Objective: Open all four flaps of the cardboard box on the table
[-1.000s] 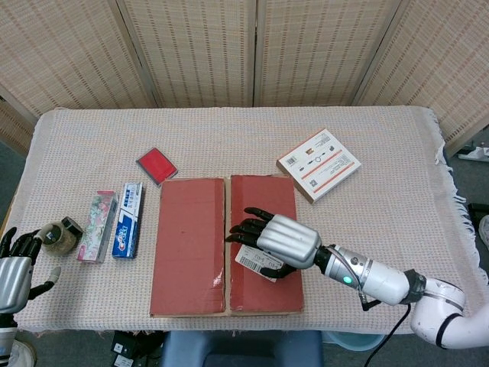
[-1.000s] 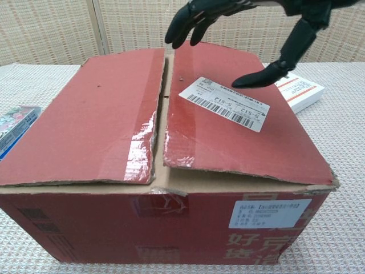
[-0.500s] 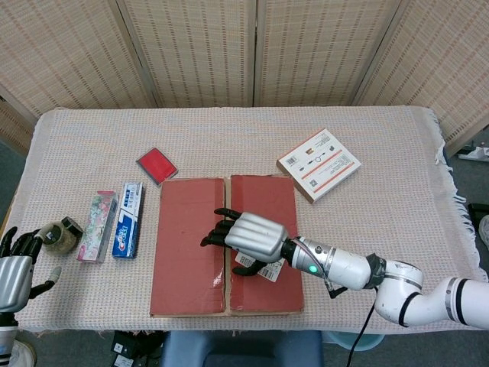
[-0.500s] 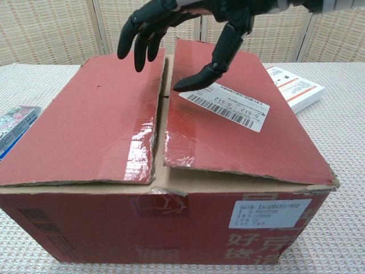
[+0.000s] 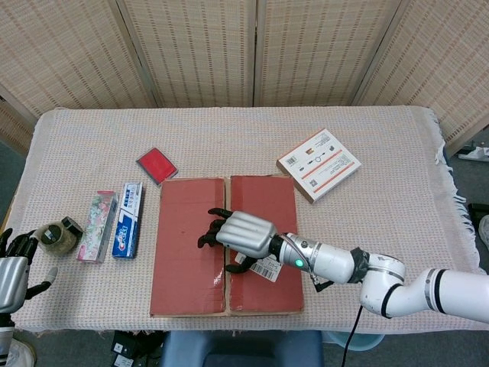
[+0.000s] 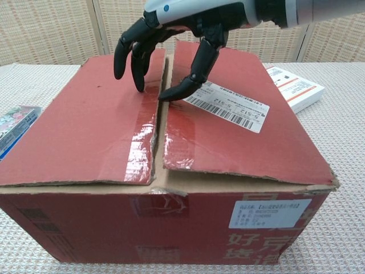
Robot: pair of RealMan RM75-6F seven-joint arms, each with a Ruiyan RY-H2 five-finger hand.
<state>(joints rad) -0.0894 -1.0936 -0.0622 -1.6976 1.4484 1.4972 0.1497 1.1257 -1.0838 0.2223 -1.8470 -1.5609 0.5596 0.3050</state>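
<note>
We see the cardboard box [image 5: 226,245] sitting near the front edge of the cloth-covered table [image 5: 382,206], its two long top flaps lying flat and meeting at a centre seam. The left flap [image 6: 85,125] and the right flap [image 6: 239,137] are both down, with a narrow gap between them. A white shipping label [image 6: 225,105] is stuck on the right flap.

Our right hand [image 5: 238,235] hangs over the seam, fingers spread and curved downward, holding nothing. In the chest view its dark fingertips [image 6: 138,80] point at the inner edge of the left flap, and its thumb [image 6: 178,90] comes down at the inner edge of the right flap, beside the label; whether either actually touches the cardboard we cannot tell for sure.

Our left hand [image 5: 11,271] sits at the far-left near corner of the table, fingers loosely apart and empty, just beside a roll of tape [image 5: 55,234].

Left of the box lie a toothpaste box [image 5: 127,220] and a flowered carton [image 5: 98,226] side by side. A small red case [image 5: 157,165] lies beyond the box's far-left corner, and a white flat package [image 5: 318,164] lies to the far right.
</note>
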